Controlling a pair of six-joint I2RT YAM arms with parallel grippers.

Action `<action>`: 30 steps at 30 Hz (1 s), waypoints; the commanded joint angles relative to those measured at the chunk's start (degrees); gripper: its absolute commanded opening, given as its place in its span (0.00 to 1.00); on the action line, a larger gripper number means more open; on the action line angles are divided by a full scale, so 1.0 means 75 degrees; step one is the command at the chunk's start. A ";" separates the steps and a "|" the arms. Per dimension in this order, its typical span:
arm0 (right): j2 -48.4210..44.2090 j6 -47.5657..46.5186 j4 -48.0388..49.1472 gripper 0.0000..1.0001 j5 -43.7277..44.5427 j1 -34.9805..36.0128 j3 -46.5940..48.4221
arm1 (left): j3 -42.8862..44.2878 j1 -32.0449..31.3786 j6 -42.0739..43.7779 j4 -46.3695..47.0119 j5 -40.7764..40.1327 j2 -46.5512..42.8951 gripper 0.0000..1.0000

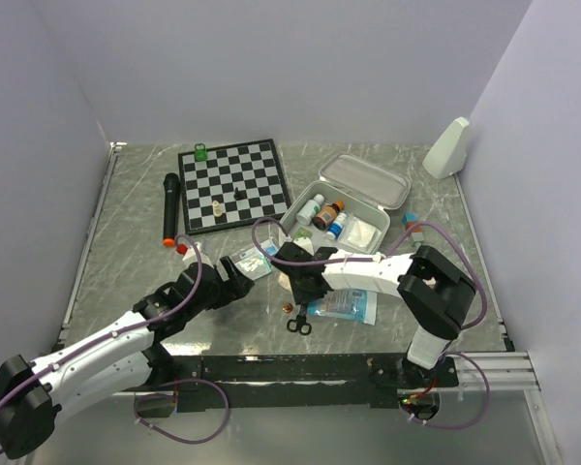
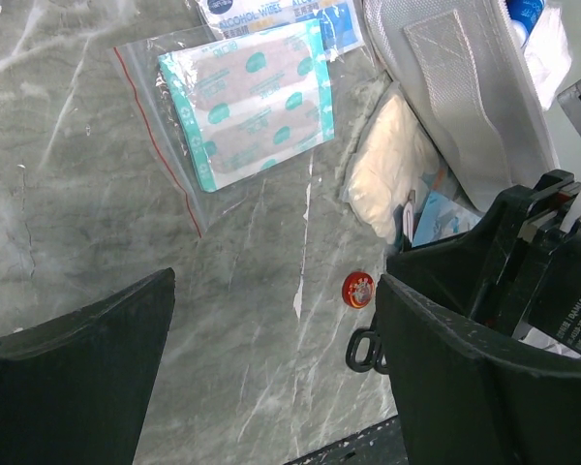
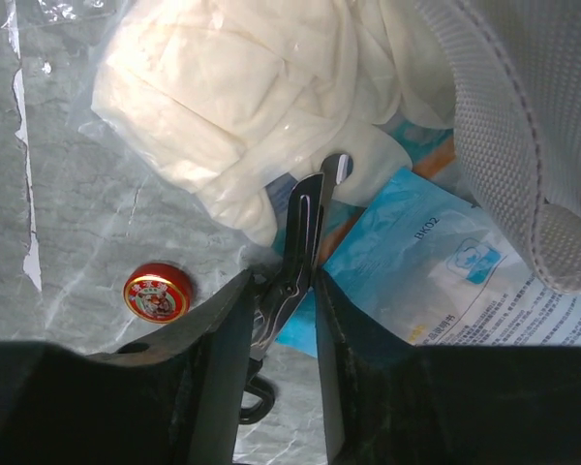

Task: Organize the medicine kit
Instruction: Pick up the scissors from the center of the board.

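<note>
The white medicine kit (image 1: pixel 391 218) lies open at centre right with its lid (image 1: pixel 365 179) tipped back; bottles (image 1: pixel 326 213) and a white packet stand inside. My right gripper (image 3: pixel 281 286) is closing on the blades of black-handled scissors (image 3: pixel 308 228), beside a bag of white gloves (image 3: pixel 242 107) and a blue packet (image 3: pixel 445 262). The scissors' handles (image 1: pixel 298 325) show in the top view under that gripper (image 1: pixel 295 291). My left gripper (image 2: pixel 276 358) is open and empty over bare table, below a bag of plasters (image 2: pixel 247 102); it also shows in the top view (image 1: pixel 237 281).
A small red tin (image 3: pixel 157 294) lies left of the scissors. A grey mesh fabric item (image 2: pixel 465 87) lies by the gloves. A chessboard (image 1: pixel 232 184) with pieces, a black stick with an orange end (image 1: pixel 170 205) and a white object (image 1: pixel 447 147) sit further back.
</note>
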 commanded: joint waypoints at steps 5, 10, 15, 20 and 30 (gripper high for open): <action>0.0410 0.0236 0.0316 0.11 -0.0044 -0.0097 -0.0230 | -0.0014 0.0006 0.0074 0.0152 -0.0013 -0.0107 0.89; 0.0153 0.0259 0.0199 0.05 -0.0020 -0.0097 -0.0254 | 0.0010 -0.0005 0.0074 0.0152 -0.0001 -0.0083 0.89; -0.0269 0.0259 -0.0012 0.00 0.0050 -0.0097 -0.0149 | 0.0021 0.0006 0.0086 0.0164 0.0011 -0.0072 0.89; -0.0550 0.0224 -0.0270 0.00 0.0109 -0.0108 0.0004 | 0.0010 0.0006 0.0062 0.0164 0.0022 -0.0083 0.89; -0.1242 0.0201 -0.0645 0.00 0.0074 -0.0097 0.0180 | 0.0057 0.0006 0.0086 0.0246 0.0034 -0.0013 0.89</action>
